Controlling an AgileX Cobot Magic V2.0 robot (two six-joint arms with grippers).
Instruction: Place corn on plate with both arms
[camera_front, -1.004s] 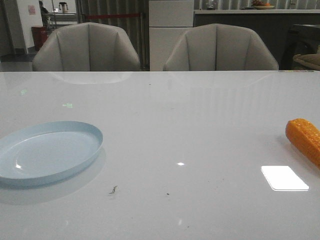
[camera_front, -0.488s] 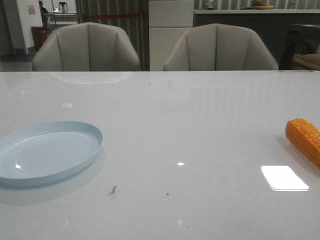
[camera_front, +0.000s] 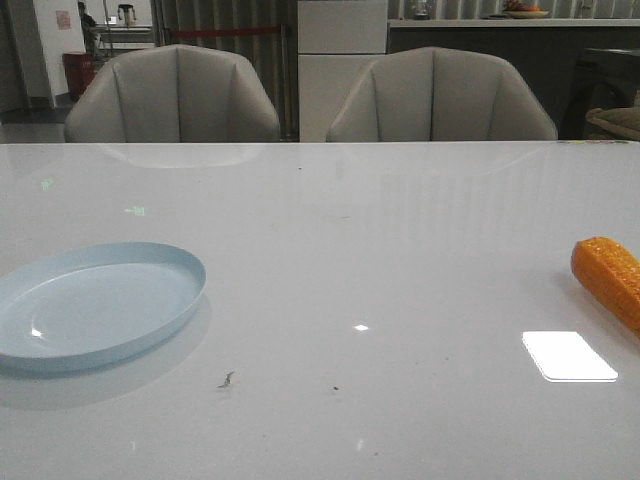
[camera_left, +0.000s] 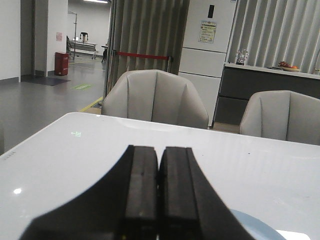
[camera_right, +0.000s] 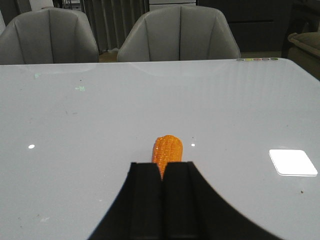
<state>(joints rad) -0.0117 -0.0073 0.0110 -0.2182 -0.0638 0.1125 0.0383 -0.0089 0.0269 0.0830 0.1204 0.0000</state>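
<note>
You have everything left: the corn (camera_front: 610, 280) lies at the right edge, the plate (camera_front: 95, 305) sits empty lower left, and the left gripper (camera_left: 158, 192) and right gripper (camera_right: 162, 200) have fingers pressed together, holding nothing.

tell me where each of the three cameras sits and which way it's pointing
Front view: set behind the table, facing forward over the plate, the corn and two chairs; no arm shows.
Left wrist view: on the left arm, facing the chairs; left gripper closed, plate edge peeking beside it.
Right wrist view: on the right arm, facing the corn; right gripper closed just behind it.
Shared: all three see table and chairs.
</note>
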